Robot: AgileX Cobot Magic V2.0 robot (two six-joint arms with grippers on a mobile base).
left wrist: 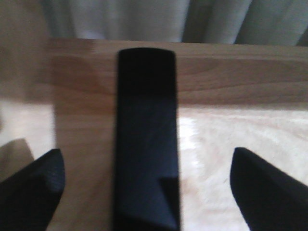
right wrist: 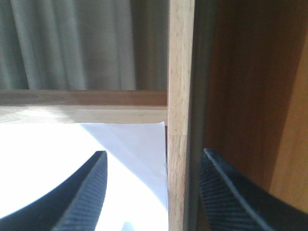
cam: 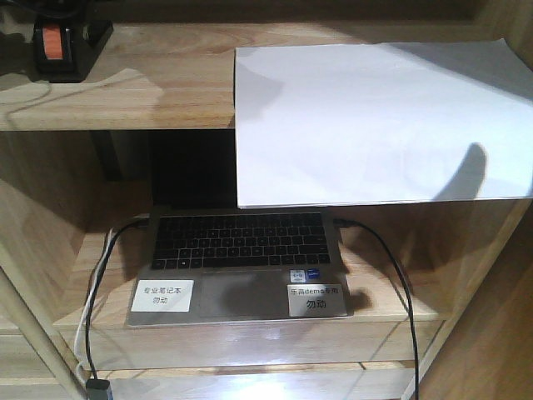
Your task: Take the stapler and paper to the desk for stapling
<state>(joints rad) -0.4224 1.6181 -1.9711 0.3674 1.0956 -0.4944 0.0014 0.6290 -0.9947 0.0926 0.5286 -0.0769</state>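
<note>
The black stapler, with an orange patch on top, sits at the far left of the upper shelf board. In the left wrist view the stapler lies lengthwise between the fingers of my left gripper, which is open and not touching it. The white paper lies on the right of the same shelf, its front part overhanging the edge. My right gripper is open, one finger over the paper, the other past a wooden upright. The desk is out of view.
An open laptop with two white labels and plugged cables sits on the lower shelf under the paper. Wooden side walls close in the shelf on both sides. Grey curtains hang behind the shelf.
</note>
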